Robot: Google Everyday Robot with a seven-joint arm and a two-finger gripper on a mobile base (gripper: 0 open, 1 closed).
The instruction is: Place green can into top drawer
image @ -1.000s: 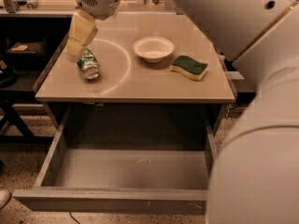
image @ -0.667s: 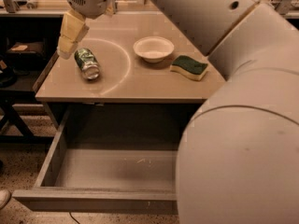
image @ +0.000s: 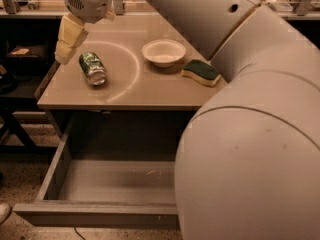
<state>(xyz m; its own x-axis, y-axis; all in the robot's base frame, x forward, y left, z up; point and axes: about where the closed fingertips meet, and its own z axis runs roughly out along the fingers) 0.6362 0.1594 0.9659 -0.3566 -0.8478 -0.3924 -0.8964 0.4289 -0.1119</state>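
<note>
The green can (image: 92,68) lies on its side on the left part of the tan table top (image: 150,86), its silver end facing the front. My gripper (image: 80,36) hangs just above and to the left of the can, open and empty. One yellowish finger (image: 67,39) points down beside the can's far left end, not touching it. The top drawer (image: 110,184) is pulled out under the table, with a bare grey bottom. My arm hides its right part.
A white bowl (image: 163,52) stands at the table's middle. A green-and-yellow sponge (image: 201,72) lies to its right. My large pale arm (image: 250,134) fills the right side of the view. Dark benches stand at the left and back.
My gripper has moved left from over the can's far end to beside it. The can, bowl, sponge and drawer have not moved.
</note>
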